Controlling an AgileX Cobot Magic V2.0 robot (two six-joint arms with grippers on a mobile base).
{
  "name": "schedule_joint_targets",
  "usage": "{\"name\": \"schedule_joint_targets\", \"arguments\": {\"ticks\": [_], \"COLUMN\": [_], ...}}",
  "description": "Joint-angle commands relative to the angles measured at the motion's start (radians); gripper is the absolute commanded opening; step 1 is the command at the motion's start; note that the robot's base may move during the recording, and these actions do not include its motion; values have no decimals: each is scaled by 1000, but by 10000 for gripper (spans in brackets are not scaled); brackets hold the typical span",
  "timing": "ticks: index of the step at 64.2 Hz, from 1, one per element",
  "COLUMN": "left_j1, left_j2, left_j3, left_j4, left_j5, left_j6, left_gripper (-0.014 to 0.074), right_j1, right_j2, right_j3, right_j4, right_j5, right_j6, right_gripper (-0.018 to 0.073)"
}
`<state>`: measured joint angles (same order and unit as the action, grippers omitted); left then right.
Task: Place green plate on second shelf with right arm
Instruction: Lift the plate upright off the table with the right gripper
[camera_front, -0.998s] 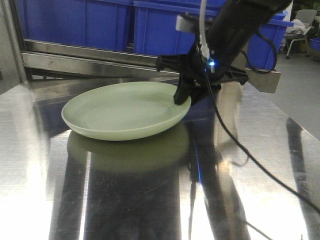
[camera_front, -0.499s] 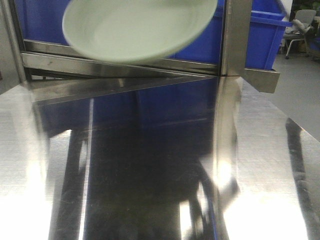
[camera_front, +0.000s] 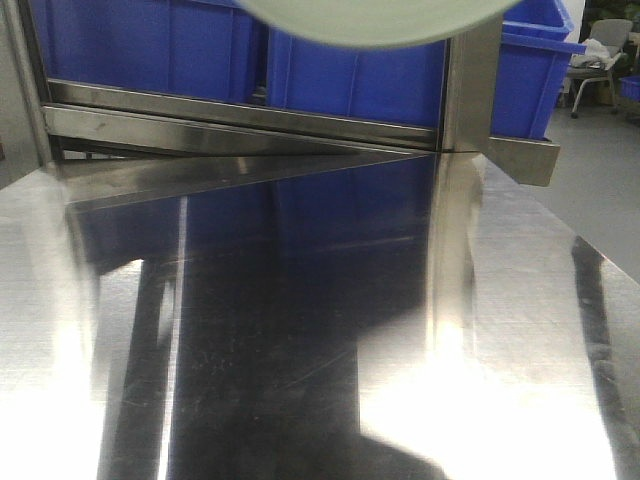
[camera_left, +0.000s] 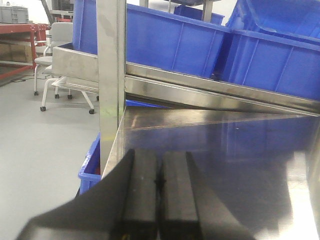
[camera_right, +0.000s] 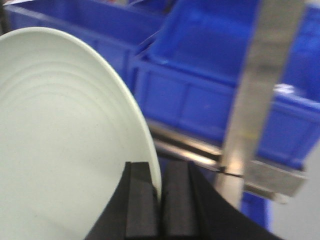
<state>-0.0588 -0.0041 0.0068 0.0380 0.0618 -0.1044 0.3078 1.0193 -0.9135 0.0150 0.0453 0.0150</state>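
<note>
The green plate shows only as its pale underside at the top edge of the front view, high above the steel table. In the right wrist view the green plate fills the left side, and my right gripper is shut on its rim, one pad inside the plate and one outside. The right arm itself is out of the front view. My left gripper is shut with nothing between its pads, low over the table's left edge.
Blue bins stand in a row on the steel shelf behind the table. A steel upright post rises at the right, and another post at the left. Office chairs stand on the floor beyond.
The plate was lifted off the table by the right gripper and has risen steadily, now nearly out of the front view's top. The right arm has left that view.
</note>
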Motion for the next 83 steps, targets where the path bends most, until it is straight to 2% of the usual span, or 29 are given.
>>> {"name": "schedule_joint_targets", "arguments": {"ticks": [1,11,20,34,46,83], "left_j1": [-4,-4,-4,-4,-4,-4], "left_j2": [-17,-17,-17,-17,-17,-17], "left_j3": [41,41,41,41,41,41], "left_j4": [-3,-3,-3,-3,-3,-3], "left_j5": [-83,-83,-83,-83,-83,-83], "left_j6": [-4,-4,-4,-4,-4,-4], "left_gripper": [131,131,131,131,131,131], "right_j1": [-91,-236,-300,-305,-305,-305], "right_j2": [-102,-212,-302,-375,-375,-375], "right_j3": [26,140,255,453,535,545], "right_j4": [-4,-4,-4,14,25,25], "right_j5": [-131,-137,-182,-385,-578,-575], "right_j6": [-1,-1,-1,-1,-1,-1], "right_gripper": [32,32,32,32,32,32]}}
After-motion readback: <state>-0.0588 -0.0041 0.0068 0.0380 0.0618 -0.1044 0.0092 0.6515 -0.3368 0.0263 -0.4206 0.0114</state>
